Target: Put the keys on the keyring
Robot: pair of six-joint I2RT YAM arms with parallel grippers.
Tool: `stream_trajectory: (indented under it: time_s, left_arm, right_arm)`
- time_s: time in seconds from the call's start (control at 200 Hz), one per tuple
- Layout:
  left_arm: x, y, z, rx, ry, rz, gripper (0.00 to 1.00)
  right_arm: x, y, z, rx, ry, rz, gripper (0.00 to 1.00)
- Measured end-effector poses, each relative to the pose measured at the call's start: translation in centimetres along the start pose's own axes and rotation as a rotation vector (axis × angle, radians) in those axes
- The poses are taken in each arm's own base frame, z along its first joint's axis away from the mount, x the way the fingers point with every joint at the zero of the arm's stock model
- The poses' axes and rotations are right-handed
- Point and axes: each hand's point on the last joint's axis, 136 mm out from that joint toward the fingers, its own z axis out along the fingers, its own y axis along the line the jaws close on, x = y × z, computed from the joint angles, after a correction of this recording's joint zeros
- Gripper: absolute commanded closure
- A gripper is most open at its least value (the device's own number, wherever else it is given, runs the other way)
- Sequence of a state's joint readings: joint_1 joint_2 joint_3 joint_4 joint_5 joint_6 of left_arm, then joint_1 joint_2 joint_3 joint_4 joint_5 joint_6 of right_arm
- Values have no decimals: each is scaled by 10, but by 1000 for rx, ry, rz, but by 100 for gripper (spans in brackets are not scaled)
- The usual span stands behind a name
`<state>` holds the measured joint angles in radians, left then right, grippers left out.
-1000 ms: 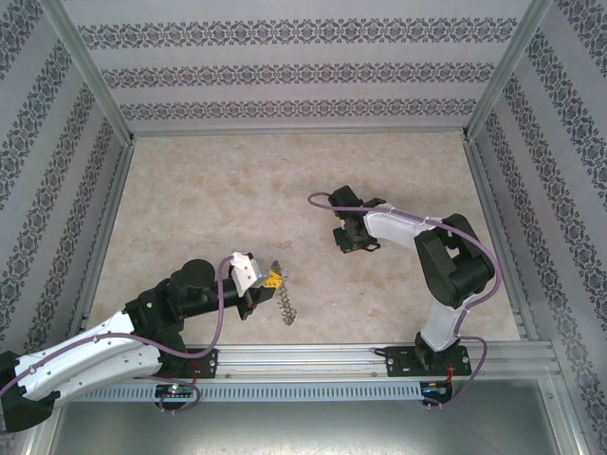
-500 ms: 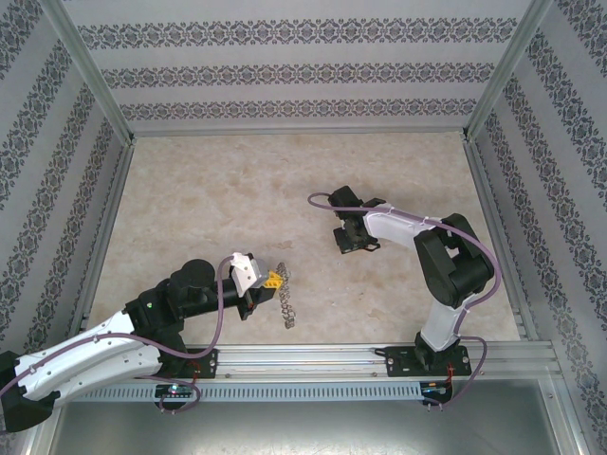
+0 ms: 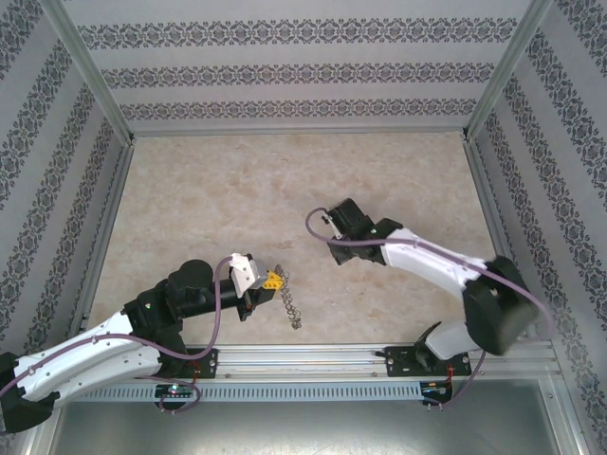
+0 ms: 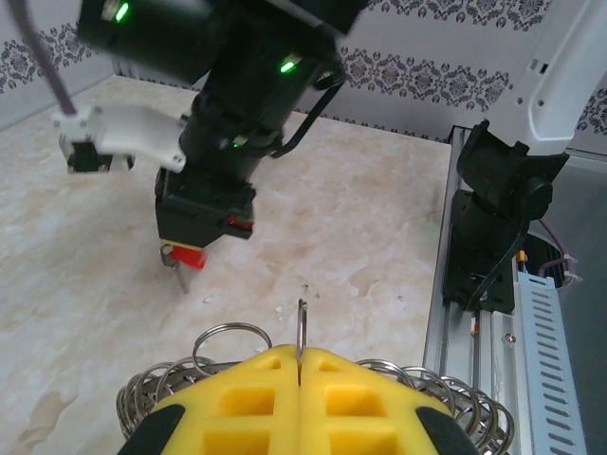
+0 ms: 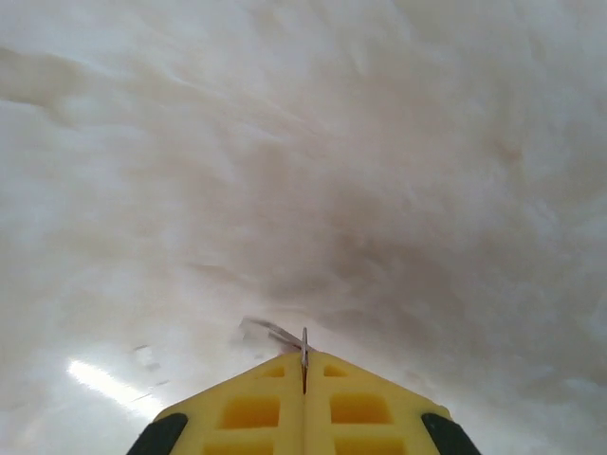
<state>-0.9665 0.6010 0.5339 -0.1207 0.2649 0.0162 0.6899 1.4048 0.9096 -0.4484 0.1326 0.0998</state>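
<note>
The red key point(image 4: 183, 256) is pinched tight in the right fingers point(image 4: 201, 226), right of middle. The left fingers point(image 4: 256, 389) squeeze the keyring point(image 4: 228, 334) at the bottom. Not joined yet.

Beige marble table point(image 3: 237, 180), patterned walls point(image 3: 303, 71)

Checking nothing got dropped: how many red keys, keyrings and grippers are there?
red key: 1
keyring: 1
grippers: 2, the left gripper and the right gripper
Total: 4
</note>
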Motion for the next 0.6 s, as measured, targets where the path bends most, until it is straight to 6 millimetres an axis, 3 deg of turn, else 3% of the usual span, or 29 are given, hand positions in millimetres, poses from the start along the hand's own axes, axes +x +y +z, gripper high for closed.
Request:
stream_trajectory:
  time_s: [0.235, 0.445, 0.6]
  left_arm:
    - [-2, 3, 2, -14, 20, -2, 100]
    - [-14, 7, 0, -39, 44, 25, 100]
    - [-17, 7, 3, -29, 89, 54, 100]
  right_arm:
    - [-9, 38, -74, -245, -271, -106, 99]
    - [-12, 88, -149, -538, -494, -218, 100]
    - [-10, 106, -189, -703, -586, -242, 100]
